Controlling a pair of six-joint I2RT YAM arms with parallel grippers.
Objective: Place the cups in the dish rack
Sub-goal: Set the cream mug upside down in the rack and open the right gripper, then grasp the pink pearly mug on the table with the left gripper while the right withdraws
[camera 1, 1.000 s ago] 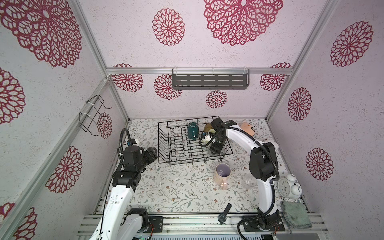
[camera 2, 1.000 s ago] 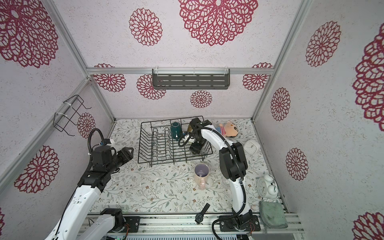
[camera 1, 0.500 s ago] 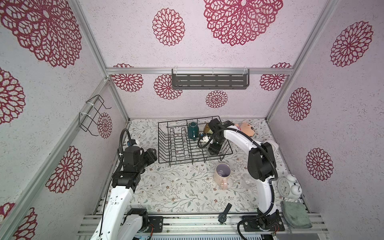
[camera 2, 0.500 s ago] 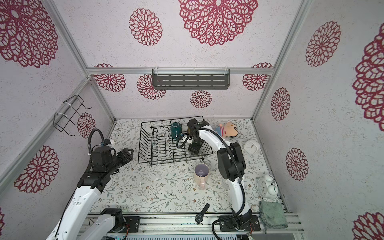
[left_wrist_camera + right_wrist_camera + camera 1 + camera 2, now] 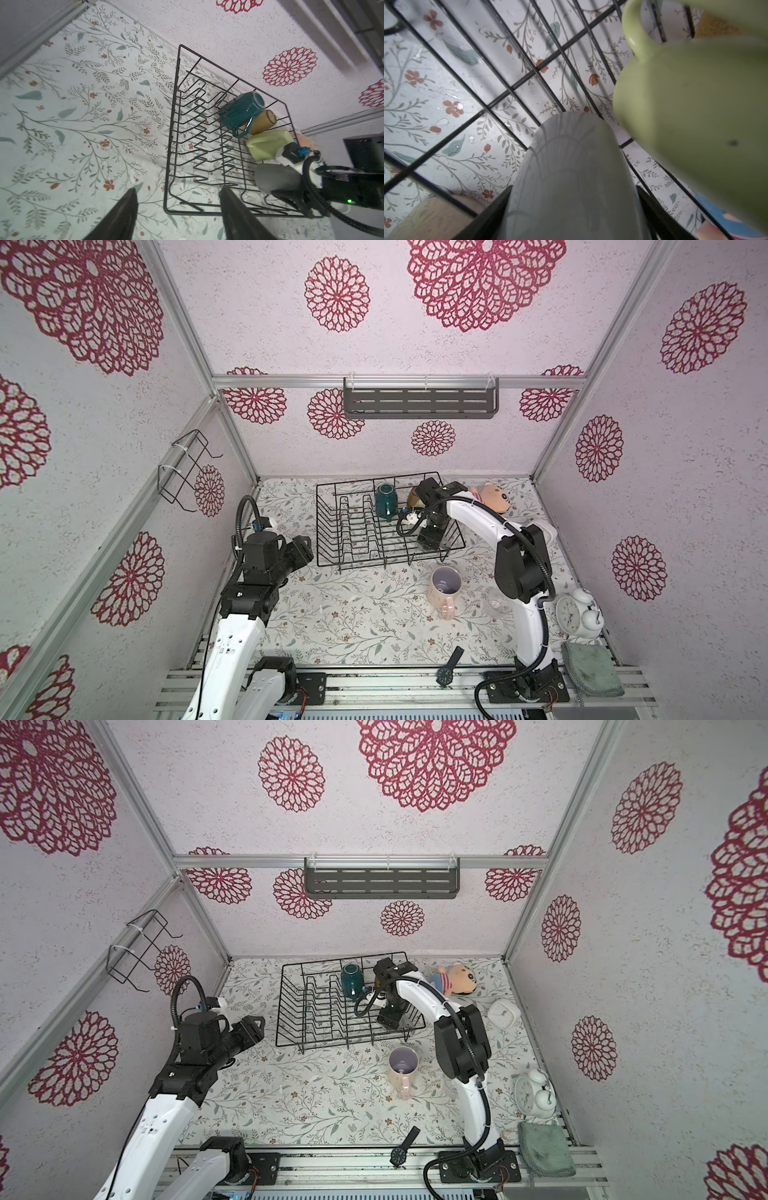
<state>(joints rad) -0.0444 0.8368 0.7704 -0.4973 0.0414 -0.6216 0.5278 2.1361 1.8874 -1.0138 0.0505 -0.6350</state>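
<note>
Right tool (image 5: pixel 572 209) down inside the dish rack (image 5: pixel 328 531), jaws spread wide astride the grey cup (image 5: pixel 571 170); contact at the pads not clear. Left tool (image 5: pixel 178 214) open wide, empty, above the bench (image 5: pixel 353 622) beside the rack.

Risk on withdrawal: smooth rounded cup dragged or toppled across thin wires, or knocked into the glossy yellow-green mug (image 5: pixel 695 104) close alongside.

Teal mug (image 5: pixel 385 499) and ribbed amber tumbler (image 5: pixel 262 122) racked; pearly pink mug (image 5: pixel 444 591) and clear glass (image 5: pixel 494 605) upright on the floral bench.
</note>
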